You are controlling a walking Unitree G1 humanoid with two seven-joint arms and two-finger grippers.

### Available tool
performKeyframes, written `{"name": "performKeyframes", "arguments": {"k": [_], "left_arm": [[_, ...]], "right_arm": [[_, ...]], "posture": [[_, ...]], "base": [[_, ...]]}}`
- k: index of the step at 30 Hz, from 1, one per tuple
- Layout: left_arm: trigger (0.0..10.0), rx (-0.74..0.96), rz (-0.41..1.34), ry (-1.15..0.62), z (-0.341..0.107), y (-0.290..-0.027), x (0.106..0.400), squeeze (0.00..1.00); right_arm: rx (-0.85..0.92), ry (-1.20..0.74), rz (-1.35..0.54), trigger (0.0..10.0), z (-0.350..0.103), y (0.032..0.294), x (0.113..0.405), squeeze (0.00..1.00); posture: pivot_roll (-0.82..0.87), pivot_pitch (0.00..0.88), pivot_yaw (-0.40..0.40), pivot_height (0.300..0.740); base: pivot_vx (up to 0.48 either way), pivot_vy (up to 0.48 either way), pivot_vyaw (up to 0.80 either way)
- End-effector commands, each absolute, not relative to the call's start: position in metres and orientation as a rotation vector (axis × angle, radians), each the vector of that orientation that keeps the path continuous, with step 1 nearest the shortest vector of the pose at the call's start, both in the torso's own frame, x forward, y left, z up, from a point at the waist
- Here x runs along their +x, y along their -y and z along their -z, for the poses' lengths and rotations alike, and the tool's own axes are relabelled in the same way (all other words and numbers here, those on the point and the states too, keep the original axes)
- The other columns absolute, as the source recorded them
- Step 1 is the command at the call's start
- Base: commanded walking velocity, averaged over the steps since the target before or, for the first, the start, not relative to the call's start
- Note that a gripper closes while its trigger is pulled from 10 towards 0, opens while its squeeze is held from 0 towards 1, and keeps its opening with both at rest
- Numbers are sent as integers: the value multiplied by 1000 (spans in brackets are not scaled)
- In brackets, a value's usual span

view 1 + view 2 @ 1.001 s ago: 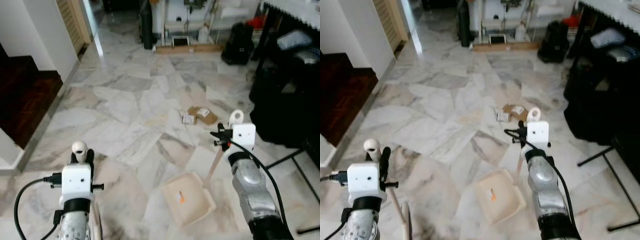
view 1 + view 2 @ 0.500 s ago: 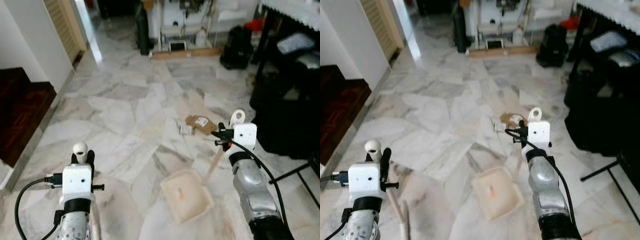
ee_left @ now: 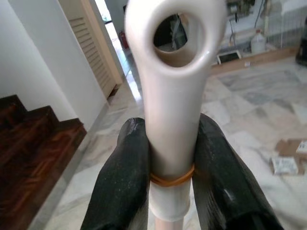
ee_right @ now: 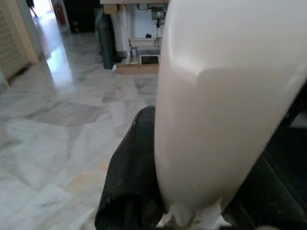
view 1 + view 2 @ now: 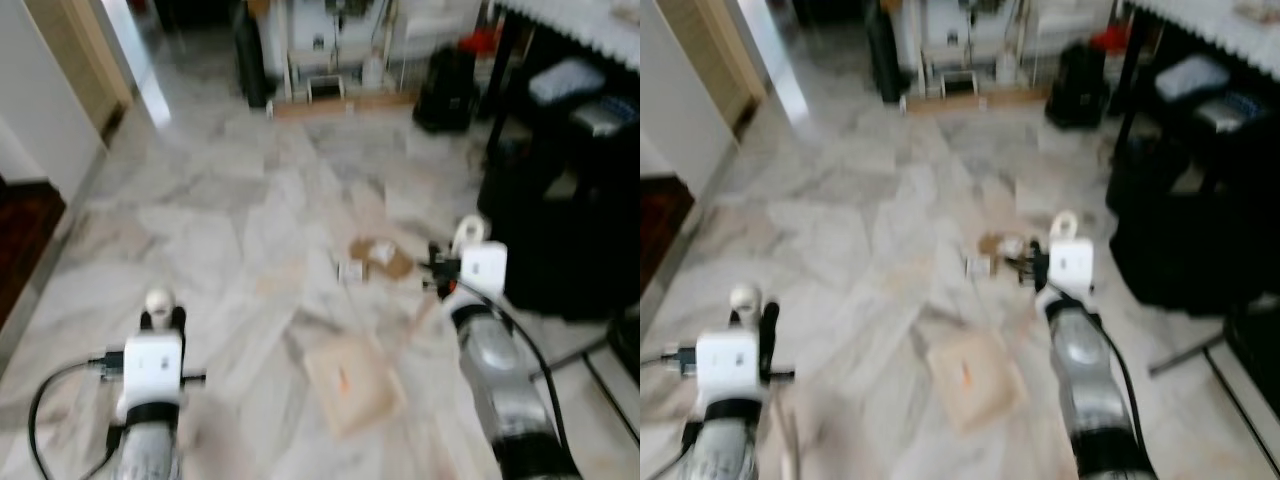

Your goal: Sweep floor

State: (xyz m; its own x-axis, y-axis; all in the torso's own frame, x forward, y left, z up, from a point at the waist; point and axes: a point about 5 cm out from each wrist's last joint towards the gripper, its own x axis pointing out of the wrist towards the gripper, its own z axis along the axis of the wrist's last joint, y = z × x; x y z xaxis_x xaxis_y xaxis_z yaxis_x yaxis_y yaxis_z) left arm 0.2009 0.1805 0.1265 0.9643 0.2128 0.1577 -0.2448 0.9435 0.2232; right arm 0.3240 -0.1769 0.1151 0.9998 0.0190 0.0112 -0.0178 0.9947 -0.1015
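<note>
The left tool (image 3: 165, 167) is clamped on a white broom handle (image 3: 172, 96). The right tool (image 4: 192, 191) grips the white dustpan handle (image 4: 225, 96). The beige dustpan (image 5: 350, 380) hangs just above the marble floor (image 5: 200, 230) below and between them, cardboard scraps (image 5: 378, 256) just beyond it.

Dustpan (image 5: 348, 381) held above floor (image 5: 220, 210); cardboard scraps (image 5: 377, 257) just behind it.

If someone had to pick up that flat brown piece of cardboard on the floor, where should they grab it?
The cardboard lies flat on the marble floor, so there is nothing to wrap around. Probably best to pinch a free edge from above, coming from the open floor side, away from the dark furniture. The picture is blurred, so I cannot tell which edge lifts.
</note>
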Motion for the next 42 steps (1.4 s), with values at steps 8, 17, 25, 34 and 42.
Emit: {"name": "performKeyframes", "arguments": {"k": [8,17,25,34,42], "left_arm": [[10000,271,-253,159,-132,-186,200,0],[10000,272,-252,158,-132,-186,200,0],[10000,273,-252,158,-132,-186,200,0],[10000,273,-251,157,-132,-186,200,0],[10000,274,-250,157,-132,-186,200,0]], "right_arm": [[-117,99,-90,10000,-131,160,326,0],[-107,96,-86,10000,-131,160,327,0],[-99,96,-89,10000,-131,160,326,0],[-97,95,-89,10000,-130,159,327,0],[-93,93,-88,10000,-130,159,327,0]], "posture": [[-123,74,40,740],[-123,73,41,740],[-122,74,41,740],[-123,72,41,740],[-122,64,41,740]], "base": [[441,0,408],[442,0,0],[440,0,0],[441,0,0],[440,0,0]]}}
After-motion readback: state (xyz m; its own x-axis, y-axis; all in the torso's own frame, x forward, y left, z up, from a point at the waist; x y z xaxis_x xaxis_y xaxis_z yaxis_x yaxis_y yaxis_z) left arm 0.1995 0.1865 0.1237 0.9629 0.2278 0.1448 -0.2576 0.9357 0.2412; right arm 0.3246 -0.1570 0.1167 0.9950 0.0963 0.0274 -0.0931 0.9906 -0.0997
